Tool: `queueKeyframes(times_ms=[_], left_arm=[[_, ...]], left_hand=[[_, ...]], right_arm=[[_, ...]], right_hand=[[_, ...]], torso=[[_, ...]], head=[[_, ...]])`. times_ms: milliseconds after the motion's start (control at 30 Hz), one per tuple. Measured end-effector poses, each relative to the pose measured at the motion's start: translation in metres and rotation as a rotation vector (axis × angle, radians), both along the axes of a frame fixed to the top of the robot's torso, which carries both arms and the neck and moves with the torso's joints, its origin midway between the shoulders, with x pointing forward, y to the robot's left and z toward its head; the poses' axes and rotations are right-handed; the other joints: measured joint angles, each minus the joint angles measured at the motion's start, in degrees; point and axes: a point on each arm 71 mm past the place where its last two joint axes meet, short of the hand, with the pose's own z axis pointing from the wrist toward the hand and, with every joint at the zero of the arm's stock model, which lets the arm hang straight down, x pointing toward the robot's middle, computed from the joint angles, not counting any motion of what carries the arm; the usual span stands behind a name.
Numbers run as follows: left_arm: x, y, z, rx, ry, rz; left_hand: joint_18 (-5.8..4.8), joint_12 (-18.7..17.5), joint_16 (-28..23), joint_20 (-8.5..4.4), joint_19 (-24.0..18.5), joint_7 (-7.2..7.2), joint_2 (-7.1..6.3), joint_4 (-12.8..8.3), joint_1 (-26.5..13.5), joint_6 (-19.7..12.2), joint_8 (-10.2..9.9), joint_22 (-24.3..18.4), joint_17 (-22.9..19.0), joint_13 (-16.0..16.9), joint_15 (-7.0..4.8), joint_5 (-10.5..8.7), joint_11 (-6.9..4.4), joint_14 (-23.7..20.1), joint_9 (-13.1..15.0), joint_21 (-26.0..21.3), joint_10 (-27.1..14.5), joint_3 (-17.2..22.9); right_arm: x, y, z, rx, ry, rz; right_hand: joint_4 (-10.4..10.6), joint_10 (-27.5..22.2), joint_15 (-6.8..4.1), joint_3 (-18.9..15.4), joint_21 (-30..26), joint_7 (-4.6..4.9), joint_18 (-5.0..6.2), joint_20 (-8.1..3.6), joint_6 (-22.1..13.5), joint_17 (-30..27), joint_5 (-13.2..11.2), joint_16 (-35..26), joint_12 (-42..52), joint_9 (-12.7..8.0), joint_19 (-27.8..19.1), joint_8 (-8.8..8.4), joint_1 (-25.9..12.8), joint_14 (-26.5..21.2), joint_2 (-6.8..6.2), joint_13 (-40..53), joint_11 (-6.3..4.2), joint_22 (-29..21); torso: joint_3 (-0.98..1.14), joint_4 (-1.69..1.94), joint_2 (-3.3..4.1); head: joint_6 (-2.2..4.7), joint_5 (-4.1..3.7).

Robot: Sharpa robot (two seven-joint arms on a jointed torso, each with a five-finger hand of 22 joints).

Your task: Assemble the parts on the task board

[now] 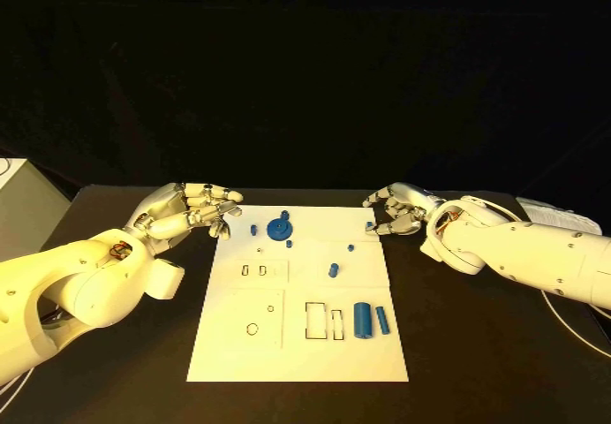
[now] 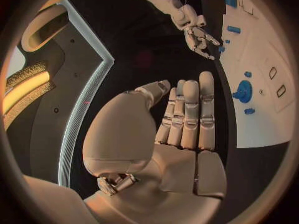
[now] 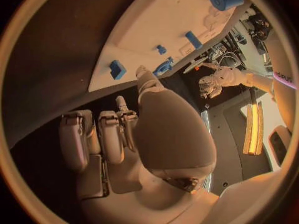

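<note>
Head view shows us the task board (image 1: 300, 296) lying in the middle of the black table (image 1: 484, 353), with both hands waiting off its far corners. Our left hand (image 1: 191, 212) sits at about ten o'clock from the board, released, fingers loosely curled and holding nothing; our right hand (image 1: 397, 212) sits at about one o'clock, closed, its fingertips just beside the board's edge. The blue parts lie scattered: a round disc (image 1: 278, 230) near twelve o'clock, a cylinder (image 1: 363, 319) and a bar (image 1: 382, 320) toward five o'clock. We judge nothing assembled yet. The small pieces could skid or tip under a careless reach.
</note>
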Motion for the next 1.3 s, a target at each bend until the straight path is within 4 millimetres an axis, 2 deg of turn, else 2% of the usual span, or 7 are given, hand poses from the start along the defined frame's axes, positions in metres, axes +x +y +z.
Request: queueKeyframes(times_ms=[400, 500, 567, 667, 733, 1000, 1300], left_arm=[[0.001, 0.0, 0.0, 0.001, 0.0, 0.0], [0.001, 0.001, 0.0, 0.002, 0.0, 0.0], [0.001, 0.001, 0.0, 0.002, -0.001, 0.001], [0.001, 0.001, -0.001, 0.003, -0.001, 0.001], [0.001, 0.001, -0.001, 0.003, -0.001, 0.001], [0.001, 0.001, -0.001, 0.004, -0.002, 0.0], [0.001, 0.001, -0.001, 0.005, -0.002, 0.0]], left_hand=[[-0.01, 0.0, 0.0, -0.11, -0.11, -0.11, 0.0, 0.0, 0.0, -0.11, 0.0, -0.01, -0.08, 0.01, -0.12, 0.0, 0.0, -0.12, 0.0, 0.0, 0.0, 0.0], [0.0, 0.0, 0.0, -0.21, -0.21, -0.2, 0.0, 0.0, 0.0, -0.2, 0.0, -0.01, -0.09, 0.04, -0.2, 0.0, 0.0, -0.2, 0.04, 0.0, 0.0, 0.0], [-0.01, 0.0, 0.0, -0.21, -0.21, -0.2, 0.0, 0.0, 0.0, -0.2, 0.0, -0.01, -0.09, 0.04, -0.2, 0.0, 0.0, -0.2, 0.05, 0.0, 0.0, 0.0], [-0.01, 0.0, 0.0, -0.21, -0.21, -0.2, 0.0, 0.0, 0.0, -0.2, 0.0, -0.01, -0.09, 0.04, -0.2, 0.0, 0.0, -0.2, 0.05, 0.0, 0.0, 0.0], [-0.01, 0.0, 0.0, -0.21, -0.2, -0.2, 0.0, 0.0, 0.0, -0.2, 0.0, -0.01, -0.09, 0.04, -0.2, 0.0, 0.0, -0.2, 0.04, 0.0, 0.0, 0.0], [0.0, 0.0, 0.0, -0.21, -0.2, -0.19, 0.0, 0.0, 0.0, -0.2, 0.0, -0.02, -0.08, 0.04, -0.2, 0.0, 0.0, -0.2, 0.04, 0.0, 0.01, 0.0], [0.0, 0.0, 0.0, -0.2, -0.2, -0.2, 0.0, 0.0, 0.0, -0.2, 0.0, 0.03, -0.08, 0.03, -0.2, 0.0, 0.0, -0.2, 0.03, 0.0, 0.01, 0.0]], right_arm=[[0.001, -0.003, -0.011, -0.017, 0.021, -0.02], [0.001, -0.003, -0.013, -0.019, 0.024, -0.022], [0.001, -0.003, -0.014, -0.02, 0.026, -0.024], [0.002, -0.003, -0.015, -0.022, 0.027, -0.027], [0.002, -0.003, -0.016, -0.022, 0.028, -0.026], [0.002, 0.0, -0.019, -0.024, 0.033, -0.025], [0.002, 0.002, -0.025, -0.025, 0.042, -0.024]], right_hand=[[1.54, 0.04, 0.0, -0.63, 0.0, -0.34, 0.0, -0.01, 2.47, 0.0, 0.14, 0.0, 0.35, 0.48, -0.01, 0.11, 1.27, 0.0, 0.77, -0.01, 0.03, -0.01], [1.85, 0.04, 0.0, -0.32, 0.04, -0.78, 0.0, -0.01, 4.3, 0.0, 0.23, 0.0, 0.9, 0.77, -0.01, 1.27, 1.83, 0.0, 1.33, -0.01, 0.03, -0.01], [2.0, -0.11, -0.14, 0.32, 0.39, -1.46, 0.0, -0.01, 6.88, 0.0, 0.12, 0.0, 1.55, 1.3, -0.01, 2.89, 2.4, -0.13, 1.9, -0.01, -0.56, -0.01], [1.96, -0.21, -0.65, 0.95, 0.39, -2.23, 0.01, -0.47, 8.26, 0.0, -0.25, 0.0, 1.58, 1.5, 0.16, 3.78, 2.45, 0.0, 1.95, -0.01, -1.06, -0.01], [1.89, -0.08, -0.86, 1.52, 0.69, -2.38, 0.0, -0.55, 9.01, 0.0, -0.9, 0.0, 1.87, 1.54, 0.08, 4.14, 2.63, -0.21, 2.13, -0.01, -1.2, -0.02], [1.98, -0.21, -1.15, 2.36, 0.71, -2.73, 0.01, -0.97, 9.76, -0.01, -1.21, 0.23, 1.87, 1.56, 0.09, 4.45, 2.52, -0.09, 2.84, 0.03, -1.47, 0.03], [2.05, -0.21, -1.15, 2.43, 0.71, -2.73, 0.01, -0.97, 9.76, -0.01, -1.21, 0.23, 1.87, 1.56, 0.09, 4.45, 2.52, -0.09, 2.84, 0.03, -1.47, 0.02]], torso=[[0.0, -0.08, -0.03], [0.01, -0.11, -0.01], [0.02, -0.12, -0.01], [0.03, -0.12, -0.01], [0.03, -0.12, -0.01], [0.02, -0.11, -0.03], [-0.01, -0.12, -0.03]], head=[[-0.38, 0.31], [-0.46, 0.32], [-0.49, 0.32], [-0.51, 0.29], [-0.51, 0.29], [-0.58, 0.32], [-0.7, 0.44]])
